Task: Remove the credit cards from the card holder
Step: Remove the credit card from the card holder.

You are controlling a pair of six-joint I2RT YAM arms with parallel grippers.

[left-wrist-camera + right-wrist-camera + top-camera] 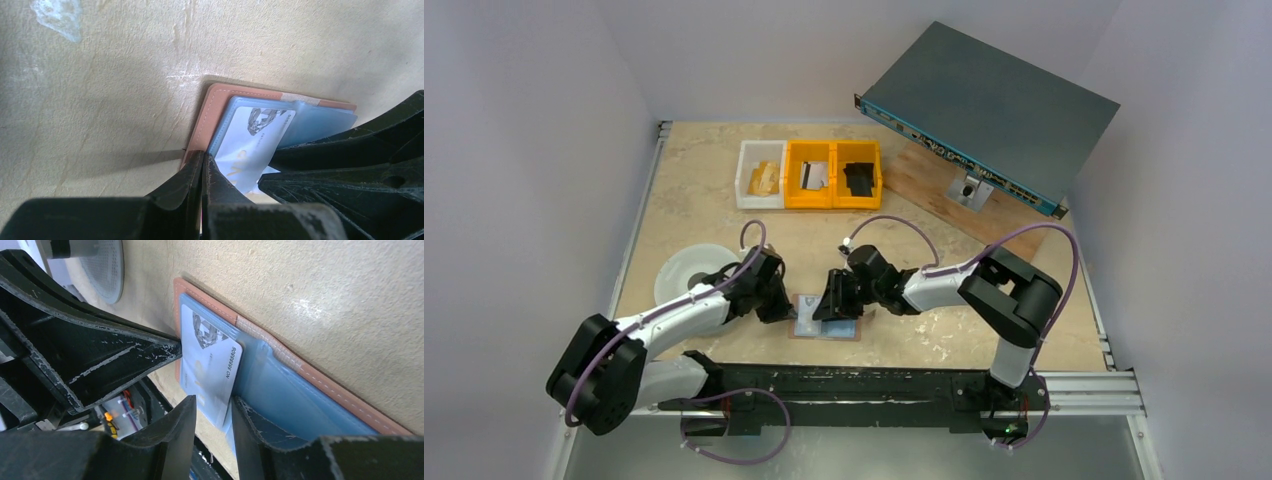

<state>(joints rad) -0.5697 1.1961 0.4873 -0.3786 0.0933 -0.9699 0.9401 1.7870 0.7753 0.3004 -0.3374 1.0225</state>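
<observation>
The card holder lay open and flat on the surface, close to its near edge, between the two arms. The left end effector was fully closed, its tips pressed down at the holder's tan left border, with nothing visibly held between them. A pale blue-silver card stuck partway out of the left pocket. The right end effector stood partly open with that card's corner in the gap; whether it pinched the card could not be told.
</observation>
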